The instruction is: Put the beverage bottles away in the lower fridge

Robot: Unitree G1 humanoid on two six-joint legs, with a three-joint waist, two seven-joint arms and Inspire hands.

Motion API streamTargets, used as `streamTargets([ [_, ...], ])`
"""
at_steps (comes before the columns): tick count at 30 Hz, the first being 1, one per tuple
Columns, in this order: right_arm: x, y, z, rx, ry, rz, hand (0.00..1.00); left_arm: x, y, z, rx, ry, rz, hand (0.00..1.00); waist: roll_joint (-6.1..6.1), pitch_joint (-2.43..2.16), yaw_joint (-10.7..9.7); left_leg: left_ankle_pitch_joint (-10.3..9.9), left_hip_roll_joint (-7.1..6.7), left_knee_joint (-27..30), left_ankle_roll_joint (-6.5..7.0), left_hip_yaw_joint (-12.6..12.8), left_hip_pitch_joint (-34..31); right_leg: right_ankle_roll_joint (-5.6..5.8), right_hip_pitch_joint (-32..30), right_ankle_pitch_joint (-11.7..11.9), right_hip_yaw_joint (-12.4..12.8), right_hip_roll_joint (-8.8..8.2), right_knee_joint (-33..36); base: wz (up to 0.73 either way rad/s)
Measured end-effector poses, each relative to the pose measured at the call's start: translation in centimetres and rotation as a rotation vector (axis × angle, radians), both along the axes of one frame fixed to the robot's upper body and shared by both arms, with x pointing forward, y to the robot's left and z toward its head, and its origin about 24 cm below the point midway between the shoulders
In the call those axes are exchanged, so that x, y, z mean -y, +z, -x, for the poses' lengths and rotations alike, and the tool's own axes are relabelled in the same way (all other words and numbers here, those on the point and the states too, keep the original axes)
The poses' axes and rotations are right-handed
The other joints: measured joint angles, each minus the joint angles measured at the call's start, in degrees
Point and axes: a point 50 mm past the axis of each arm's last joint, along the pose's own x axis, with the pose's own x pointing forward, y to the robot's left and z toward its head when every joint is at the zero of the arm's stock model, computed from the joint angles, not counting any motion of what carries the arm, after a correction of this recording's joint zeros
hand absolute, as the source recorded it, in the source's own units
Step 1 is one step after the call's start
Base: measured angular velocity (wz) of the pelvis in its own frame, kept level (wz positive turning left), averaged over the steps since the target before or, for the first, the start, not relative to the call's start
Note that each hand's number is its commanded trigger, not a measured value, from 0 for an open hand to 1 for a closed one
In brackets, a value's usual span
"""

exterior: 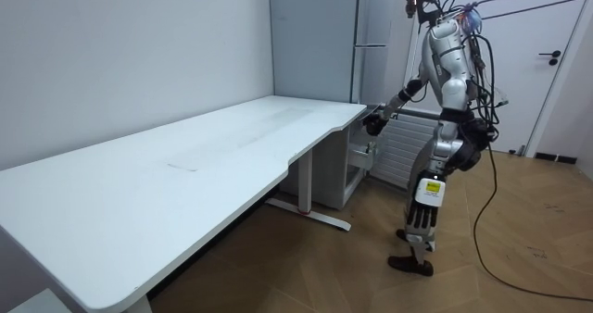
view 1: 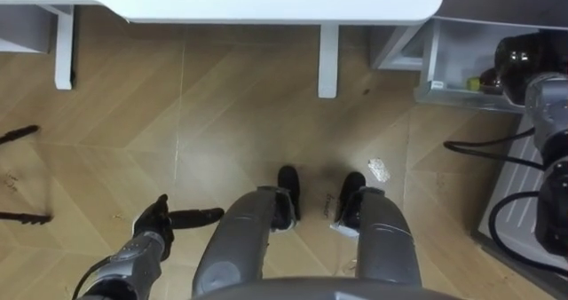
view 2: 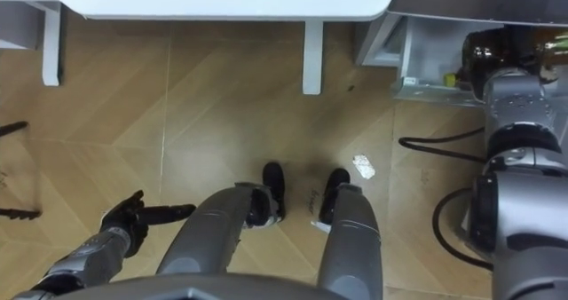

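The lower fridge [view 1: 444,56] stands open at my front right, showing a white inside and a pale rim; in the room view it sits low beside the tall grey fridge [exterior: 315,35]. A small yellow-green item [view 1: 474,83], maybe a drink, rests at its edge. My right hand [view 1: 517,59] reaches to the fridge opening, dark and bunched, and what it holds is hidden. In the room view that hand [exterior: 373,123] is stretched toward the fridge. My left hand [view 1: 153,222] hangs low at my left side over the floor, fingers relaxed and holding nothing.
I stand at the end of a long white desk [view 1: 266,3], whose leg [view 1: 328,60] is straight ahead. A white scrap [view 1: 379,169] lies on the wooden floor by my right foot. Dark cables [view 1: 497,153] loop at the right near a pale radiator panel [exterior: 394,151].
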Motion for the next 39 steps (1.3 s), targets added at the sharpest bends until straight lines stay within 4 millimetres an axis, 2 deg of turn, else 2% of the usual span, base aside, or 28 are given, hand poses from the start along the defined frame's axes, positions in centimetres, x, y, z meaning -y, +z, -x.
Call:
streamTargets([
  [1,0.0,0.0,0.0,-0.002,-0.001,0.000,1.00,0.0,0.0,0.0,-0.001,-0.001,0.000,0.00,0.03,-0.02,0.03,0.00,0.03,0.01,0.00,0.07,0.00,-0.01,0.00,0.01,0.00,0.01,0.00,0.00],
  [2,0.0,0.0,0.0,-0.003,-0.001,-0.001,0.00,-0.1,0.0,0.0,-0.001,-0.001,-0.001,0.00,0.04,-0.02,0.06,0.00,0.05,0.02,0.00,0.12,0.01,-0.02,0.00,0.01,0.00,0.01,0.00,0.00],
  [14,0.2,-0.8,0.6,-0.041,-0.019,-0.012,0.00,-0.1,-0.1,0.4,-0.022,0.003,0.003,0.00,0.33,-0.21,0.33,0.00,0.37,0.09,0.00,0.45,0.77,-0.11,0.86,0.07,-0.12,0.13,-0.02,0.00],
  [21,0.2,-1.0,0.8,-0.048,-0.019,-0.014,0.00,-0.5,-0.1,0.5,-0.026,0.005,-0.005,0.00,0.56,-0.36,1.29,0.00,0.41,-0.16,-0.01,0.22,1.64,-0.19,1.92,0.16,-0.61,0.10,-0.29,0.01],
  [28,0.2,-0.9,0.7,-0.017,-0.007,-0.006,0.00,-1.2,0.0,0.8,-0.031,0.024,-0.016,0.00,0.31,-0.64,0.95,0.05,0.46,-0.30,0.08,0.11,1.69,0.04,2.40,0.46,-0.89,0.14,-0.98,0.01],
  [39,0.0,-1.1,0.8,0.009,0.036,0.022,0.00,-1.3,0.0,1.0,-0.038,0.024,-0.017,0.00,0.17,-0.64,0.31,0.11,0.45,-0.43,0.15,0.13,1.95,0.03,2.64,0.45,-1.24,-0.07,-0.87,0.01],
])
